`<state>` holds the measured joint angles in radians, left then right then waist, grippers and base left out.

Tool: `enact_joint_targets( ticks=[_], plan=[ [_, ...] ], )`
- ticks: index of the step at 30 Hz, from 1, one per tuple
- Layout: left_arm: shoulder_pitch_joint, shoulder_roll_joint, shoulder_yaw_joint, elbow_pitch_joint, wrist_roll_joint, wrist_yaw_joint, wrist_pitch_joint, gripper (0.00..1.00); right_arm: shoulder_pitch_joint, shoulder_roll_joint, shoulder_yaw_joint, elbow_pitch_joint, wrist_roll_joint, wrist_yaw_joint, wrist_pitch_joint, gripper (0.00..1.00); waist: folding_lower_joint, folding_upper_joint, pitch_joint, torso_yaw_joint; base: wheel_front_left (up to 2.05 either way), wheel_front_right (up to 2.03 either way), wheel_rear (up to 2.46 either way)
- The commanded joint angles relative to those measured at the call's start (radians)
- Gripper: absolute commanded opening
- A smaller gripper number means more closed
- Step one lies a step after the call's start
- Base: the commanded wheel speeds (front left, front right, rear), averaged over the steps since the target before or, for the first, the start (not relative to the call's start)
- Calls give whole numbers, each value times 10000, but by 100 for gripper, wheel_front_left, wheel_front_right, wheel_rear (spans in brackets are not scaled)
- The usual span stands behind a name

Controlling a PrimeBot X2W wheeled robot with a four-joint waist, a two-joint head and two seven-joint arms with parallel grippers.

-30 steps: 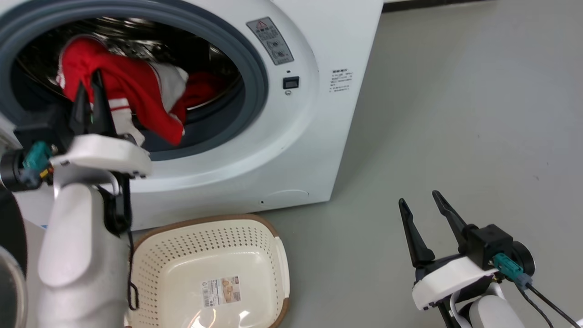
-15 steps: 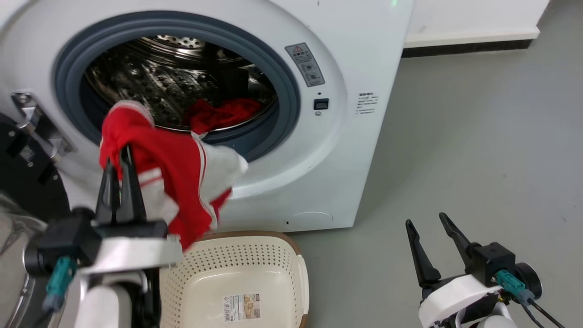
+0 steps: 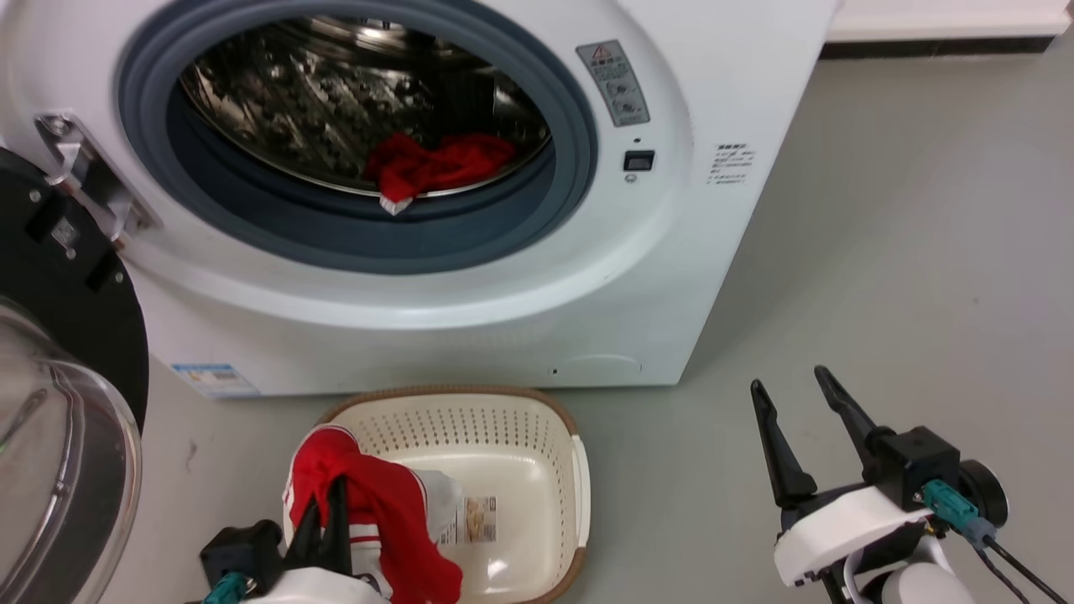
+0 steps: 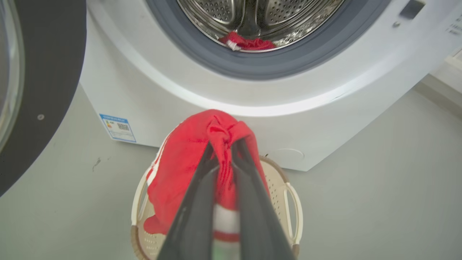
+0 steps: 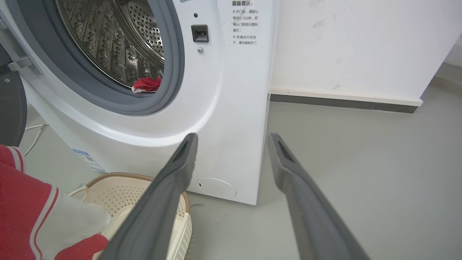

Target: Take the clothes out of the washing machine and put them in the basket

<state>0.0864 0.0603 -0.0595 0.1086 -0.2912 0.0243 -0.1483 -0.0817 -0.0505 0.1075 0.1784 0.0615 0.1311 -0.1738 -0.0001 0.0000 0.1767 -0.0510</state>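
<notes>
A red garment with white stripes [image 3: 377,503] hangs from my left gripper [image 3: 327,495], which is shut on it over the left side of the cream basket [image 3: 537,419]. The left wrist view has the garment [image 4: 187,155] bunched over the fingertips above the basket [image 4: 288,187]. More red clothes [image 3: 436,164] lie at the front of the drum of the white washing machine [image 3: 503,277], whose porthole stands open. My right gripper [image 3: 793,382] is open and empty over the floor at the lower right. The right wrist view catches the held garment [image 5: 21,206] at its left edge.
The washer's black-framed glass door [image 3: 59,377] is swung open at the left, close to the basket. Grey floor [image 3: 881,210] stretches to the right of the machine, ending at a white wall with a dark skirting [image 5: 343,101].
My left gripper has carried the red garment down from in front of the porthole to just over the basket. The head camera has shifted. The right gripper stays open and has moved only a little.
</notes>
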Motion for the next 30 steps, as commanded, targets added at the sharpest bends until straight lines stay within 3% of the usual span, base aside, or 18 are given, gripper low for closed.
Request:
enact_joint_targets(
  ticks=[1, 11, 19, 30],
  plan=[
    [-411, 12, -39, 393, -14, -102, -101, 0, -175, 6, 8, -34, -21, -7, 38, 100, 1, 0, 433, 86, 0, 0, 0],
    [-3237, 63, -248, 5394, -113, -675, -673, 0, -1023, 5, 102, -223, -191, -7, -91, 100, 1, 0, 2223, -80, 0, 0, 0],
    [-5886, 222, -410, 8970, -64, -743, -396, 0, -1750, 8, 320, -256, -181, -7, -226, 100, 1, 0, 3745, -361, 0, 0, 0],
    [-7919, 673, -213, 11374, -350, -405, 457, 0, -2558, 8, 878, 58, 238, -7, -612, 100, 1, 0, 5255, -1168, 0, 0, 0]
  ],
)
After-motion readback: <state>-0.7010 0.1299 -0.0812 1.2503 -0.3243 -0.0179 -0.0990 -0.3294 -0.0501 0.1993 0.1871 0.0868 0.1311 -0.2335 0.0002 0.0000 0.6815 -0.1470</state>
